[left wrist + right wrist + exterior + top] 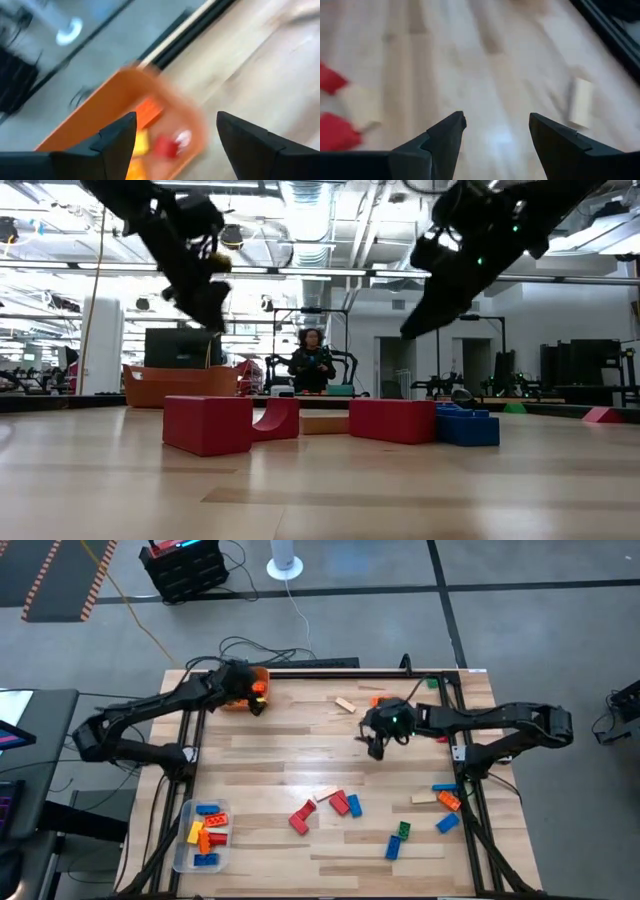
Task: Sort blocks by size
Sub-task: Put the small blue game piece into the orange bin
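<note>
Hovering over the orange bin (pixel 240 698) at eleven o'clock, left end effector (pixel 257 706) gapes empty, likely for dropping blocks. Right end effector (pixel 377 745), also spread empty, hangs mid-surface above bare table.

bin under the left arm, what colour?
Orange bin, with red, yellow and orange blocks inside. Shows best in the left wrist view.

orange bin (pixel 165 107): blurred, blocks (pixel 162 146) inside hard to tell apart
clear tub (pixel 183 840): block sizes too small to tell
</note>
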